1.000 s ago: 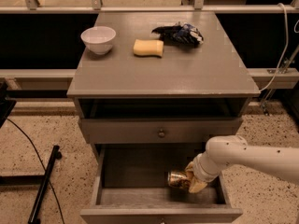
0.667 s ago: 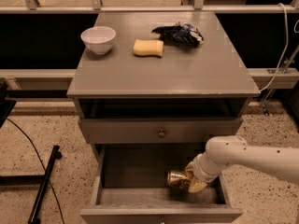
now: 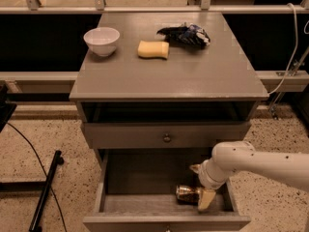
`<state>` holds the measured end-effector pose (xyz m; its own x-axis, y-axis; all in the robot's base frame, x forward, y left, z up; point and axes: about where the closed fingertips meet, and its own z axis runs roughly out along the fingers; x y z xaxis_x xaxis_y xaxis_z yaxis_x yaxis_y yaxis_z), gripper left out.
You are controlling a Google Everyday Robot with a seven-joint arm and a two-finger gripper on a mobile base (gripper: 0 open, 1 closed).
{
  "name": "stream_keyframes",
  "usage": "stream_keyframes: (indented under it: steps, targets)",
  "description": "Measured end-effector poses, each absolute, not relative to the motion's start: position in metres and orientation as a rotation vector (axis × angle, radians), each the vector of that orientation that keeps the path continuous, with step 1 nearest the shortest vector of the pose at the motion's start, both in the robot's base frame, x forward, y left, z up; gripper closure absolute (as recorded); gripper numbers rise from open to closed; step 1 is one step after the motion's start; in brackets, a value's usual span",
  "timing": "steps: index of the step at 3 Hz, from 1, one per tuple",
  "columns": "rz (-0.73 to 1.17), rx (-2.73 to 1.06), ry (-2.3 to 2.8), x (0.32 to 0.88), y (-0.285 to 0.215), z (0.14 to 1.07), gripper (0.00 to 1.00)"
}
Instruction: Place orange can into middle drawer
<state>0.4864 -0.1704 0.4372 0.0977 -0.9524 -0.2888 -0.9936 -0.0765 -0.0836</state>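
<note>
The orange can (image 3: 187, 193) lies on its side on the floor of the pulled-out middle drawer (image 3: 145, 204), toward its front right. My gripper (image 3: 201, 184) reaches into the drawer from the right on a white arm. Its fingers stand apart. The lower pale finger (image 3: 206, 199) is against the can's right end, and the upper finger (image 3: 195, 168) is clear of the can. The can rests on the drawer floor.
On the cabinet top (image 3: 169, 76) stand a white bowl (image 3: 102, 40), a pale yellow sponge (image 3: 153, 49) and a dark snack bag (image 3: 186, 35). A shut drawer front with a brass knob (image 3: 166, 138) is above the open drawer. A black stand (image 3: 43, 192) is on the floor to the left.
</note>
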Motion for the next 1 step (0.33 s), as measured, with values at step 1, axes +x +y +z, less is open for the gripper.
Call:
stream_keyframes:
  steps: [1]
  targets:
    - [0.230,-2.119,1.938,0.4864,-0.1704,0.4372,0.00]
